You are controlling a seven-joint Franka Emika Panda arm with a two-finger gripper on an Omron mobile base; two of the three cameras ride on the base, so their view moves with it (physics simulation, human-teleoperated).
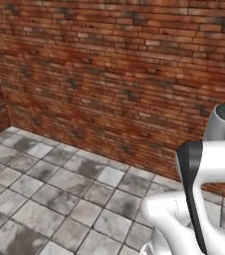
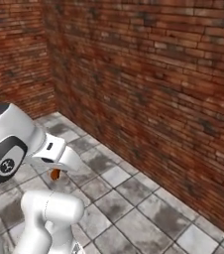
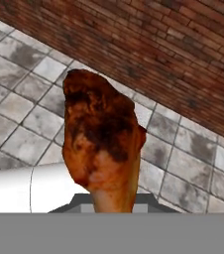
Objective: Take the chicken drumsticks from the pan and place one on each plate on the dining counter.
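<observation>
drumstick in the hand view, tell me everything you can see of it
The chicken drumstick looks cooked: golden-brown glossy skin with darker charred patches near the middle. The thick meaty end points away from the camera, and it tapers to a paler thin end down at the gripper, which is shut on it. It hangs above the grey tiled floor near the brick wall. From the right base view it shows as a small orange bit under the hand.

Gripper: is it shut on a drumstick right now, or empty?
Shut on a drumstick: in the hand view the thin end drops between the gripper fingertips, thick end pointing away.
</observation>
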